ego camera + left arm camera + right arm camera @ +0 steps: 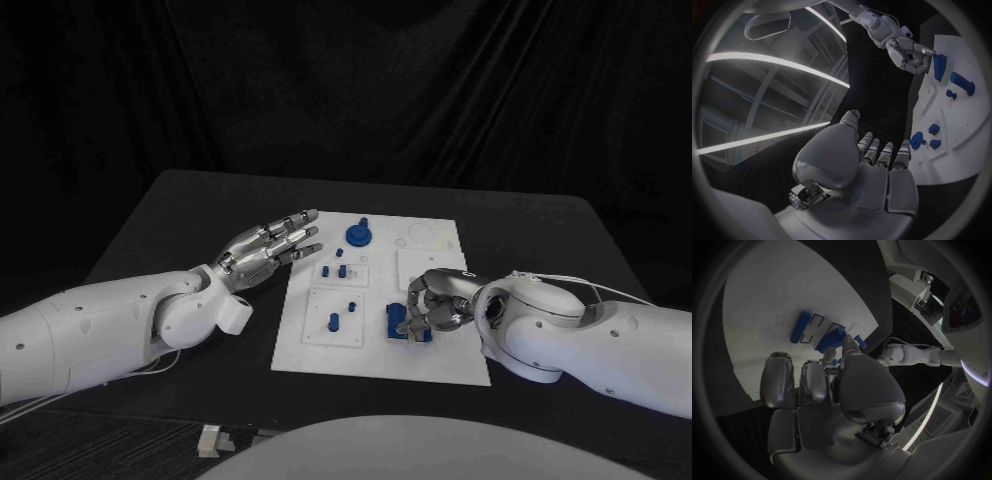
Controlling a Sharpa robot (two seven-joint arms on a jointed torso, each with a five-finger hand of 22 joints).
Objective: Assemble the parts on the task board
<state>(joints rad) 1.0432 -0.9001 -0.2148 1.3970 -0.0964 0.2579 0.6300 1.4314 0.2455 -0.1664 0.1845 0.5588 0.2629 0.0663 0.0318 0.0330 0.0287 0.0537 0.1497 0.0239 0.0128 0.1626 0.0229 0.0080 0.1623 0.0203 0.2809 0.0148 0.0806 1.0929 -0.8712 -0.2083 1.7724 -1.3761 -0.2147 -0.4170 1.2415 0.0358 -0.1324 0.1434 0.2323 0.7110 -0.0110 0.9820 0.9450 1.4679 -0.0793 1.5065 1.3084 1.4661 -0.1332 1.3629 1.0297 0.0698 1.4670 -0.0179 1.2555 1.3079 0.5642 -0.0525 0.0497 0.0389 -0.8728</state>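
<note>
The white rectangular task board (378, 350) lies in the middle of the black tabletop (173, 215), and the work in hand sits at its near right part. There the right hand (428, 308) is bent down over a chunky blue block part (401, 324), its fingers (411, 322) curled in on the block's top; the right wrist view shows the fingertips at the blue piece (831, 339), with a second, longer blue bar (799, 327) lying just beside it on the plate. Whether the block is truly pinched or only pressed I cannot tell.

The left hand (268, 247) hovers at the board's far left edge, fingers spread and holding nothing. Other small blue parts wait untouched: a round knobbed piece (358, 236) at the far middle, short pegs (336, 271) near the centre, and an upright peg (333, 322) in the near left plate.

This looks like the seating step for the block. The next move probably calls for a steady downward press, kept square to its slot, then a clean release.
</note>
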